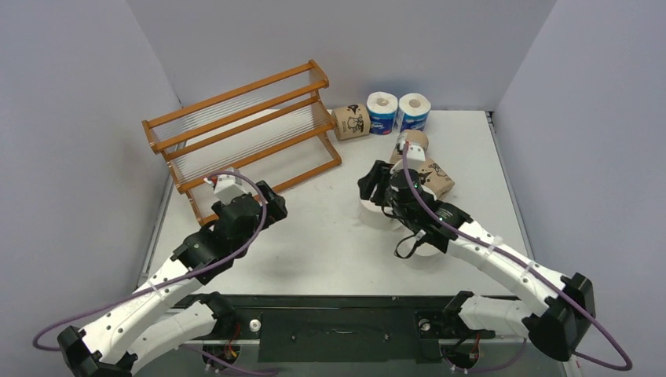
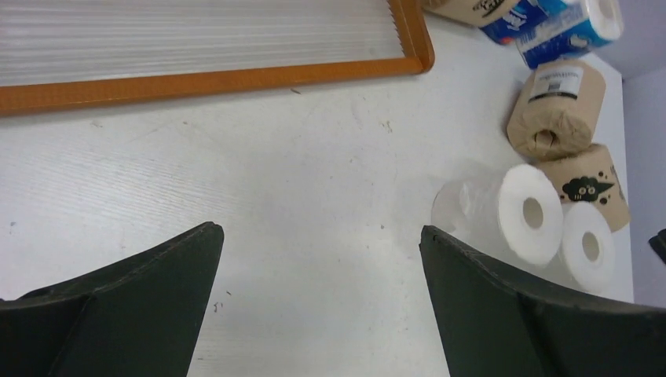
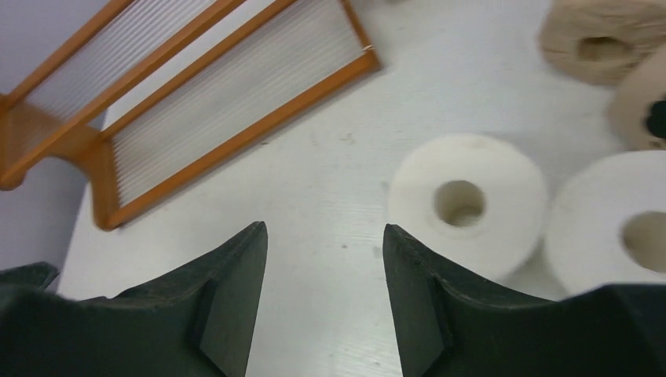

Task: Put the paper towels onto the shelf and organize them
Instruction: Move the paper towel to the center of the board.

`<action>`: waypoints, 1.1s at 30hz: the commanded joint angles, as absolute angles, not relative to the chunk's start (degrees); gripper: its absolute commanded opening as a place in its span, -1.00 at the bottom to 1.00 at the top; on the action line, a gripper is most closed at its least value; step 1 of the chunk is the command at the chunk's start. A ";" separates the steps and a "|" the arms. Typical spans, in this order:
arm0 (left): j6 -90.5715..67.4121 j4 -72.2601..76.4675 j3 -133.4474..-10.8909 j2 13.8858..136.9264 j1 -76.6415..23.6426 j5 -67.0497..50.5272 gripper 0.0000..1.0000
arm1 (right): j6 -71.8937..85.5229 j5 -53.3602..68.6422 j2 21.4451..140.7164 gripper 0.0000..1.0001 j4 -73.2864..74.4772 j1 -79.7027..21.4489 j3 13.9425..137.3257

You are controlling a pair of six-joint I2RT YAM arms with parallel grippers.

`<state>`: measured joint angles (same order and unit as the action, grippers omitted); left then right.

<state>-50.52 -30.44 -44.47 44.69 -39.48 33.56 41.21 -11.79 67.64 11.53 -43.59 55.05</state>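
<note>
Hovering beside a white roll (image 3: 503, 196), the right gripper (image 3: 323, 229) has empty jaws apart, probably lining up a grasp; the left gripper (image 2: 320, 229) gapes wide near the shelf (image 2: 236, 78).

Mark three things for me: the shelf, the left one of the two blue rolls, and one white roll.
shelf (image 2: 212, 82), left wrist view, on its orange front rail.
left blue roll (image 1: 382, 119), top view, on its blue wrapper.
white roll (image 3: 503, 184), right wrist view, on its flat end beside the core hole.

I see the orange-brown three-tier shelf (image 1: 243, 127) standing upright; the white, brown and blue-wrapped paper towels (image 1: 382, 112) sit clustered to its right.
</note>
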 commanded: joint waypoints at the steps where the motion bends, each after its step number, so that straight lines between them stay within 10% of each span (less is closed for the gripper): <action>1: -49.48 -29.37 -44.95 47.18 -48.20 41.22 0.93 | 36.06 -29.22 59.56 0.04 20.94 -43.50 50.76; 11: -47.74 -20.41 -36.72 48.51 -52.91 32.61 0.93 | 31.58 -24.96 51.11 0.14 26.61 -37.15 44.86; 33: -58.68 -20.47 -19.21 37.27 -52.82 24.71 0.93 | 22.16 -12.41 78.19 0.12 21.05 -37.03 60.38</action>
<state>-57.04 -22.04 -18.59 38.54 -52.80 25.58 25.17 -15.07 75.75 22.94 -36.80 56.53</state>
